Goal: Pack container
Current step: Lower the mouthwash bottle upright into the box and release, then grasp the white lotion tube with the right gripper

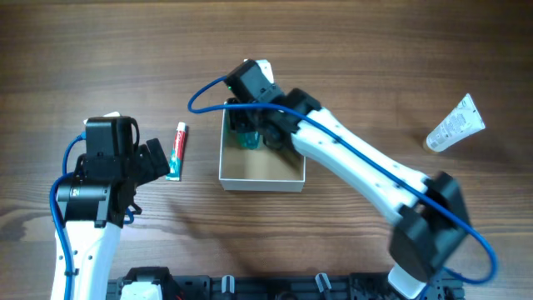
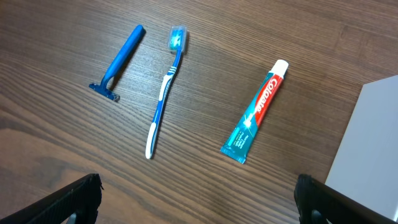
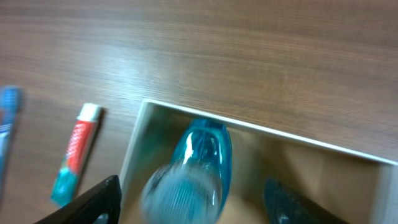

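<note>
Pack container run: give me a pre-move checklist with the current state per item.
1. Right gripper open around the translucent blue bottle: ok, gaps show on both sides, though the view is blurred.
2. Bottle inside the white-walled, cardboard-lined square container: ok.
3. Left gripper open, empty: ok.
4. Red-and-teal toothpaste tube lying free beside the container: ok.
5. Blue plastic razor and blue-and-white toothbrush apart, ungrasped: ok.
6. Bottle resting stable: cannot tell, blurred.

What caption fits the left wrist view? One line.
Razor, toothbrush and toothpaste lie apart on the table, beside the container.
</note>
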Available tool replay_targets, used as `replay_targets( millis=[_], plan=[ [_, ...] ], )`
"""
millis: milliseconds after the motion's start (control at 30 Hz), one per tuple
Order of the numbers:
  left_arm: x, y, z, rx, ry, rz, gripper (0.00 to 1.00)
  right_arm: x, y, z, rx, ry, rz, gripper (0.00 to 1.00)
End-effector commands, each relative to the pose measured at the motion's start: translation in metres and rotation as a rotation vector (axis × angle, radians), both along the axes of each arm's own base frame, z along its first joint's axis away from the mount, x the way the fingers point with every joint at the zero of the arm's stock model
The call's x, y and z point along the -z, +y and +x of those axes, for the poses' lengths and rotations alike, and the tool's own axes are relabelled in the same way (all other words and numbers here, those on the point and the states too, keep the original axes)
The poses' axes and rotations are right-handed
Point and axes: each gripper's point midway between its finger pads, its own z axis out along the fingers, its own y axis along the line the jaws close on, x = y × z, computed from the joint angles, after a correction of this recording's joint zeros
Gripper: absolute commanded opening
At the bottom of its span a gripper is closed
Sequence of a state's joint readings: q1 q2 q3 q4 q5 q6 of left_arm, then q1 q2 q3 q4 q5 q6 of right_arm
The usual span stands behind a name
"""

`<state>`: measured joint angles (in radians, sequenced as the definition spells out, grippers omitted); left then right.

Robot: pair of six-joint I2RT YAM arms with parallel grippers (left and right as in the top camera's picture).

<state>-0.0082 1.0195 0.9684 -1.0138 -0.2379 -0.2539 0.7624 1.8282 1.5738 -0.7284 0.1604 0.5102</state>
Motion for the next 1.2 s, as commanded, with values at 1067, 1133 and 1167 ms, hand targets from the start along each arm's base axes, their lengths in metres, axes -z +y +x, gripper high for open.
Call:
replay_targets(
  millis=[1067, 1133, 1167],
  plan=[
    [-0.007, -0.001, 0.004, -0.011, -0.025, -0.016, 1.0, -0.024, -0.442, -0.03, 0.601, 0.321, -0.201, 1.0],
    [-0.007, -0.001, 0.004, -0.011, -0.025, -0.016, 1.0, -0.011, -0.441, -0.03, 0.593, 0.357, -0.191, 0.95],
    [-0.007, -0.001, 0.004, -0.011, -0.025, -0.016, 1.0, -0.006, -0.441, -0.031, 0.591, 0.372, -0.191, 0.86]
  ],
)
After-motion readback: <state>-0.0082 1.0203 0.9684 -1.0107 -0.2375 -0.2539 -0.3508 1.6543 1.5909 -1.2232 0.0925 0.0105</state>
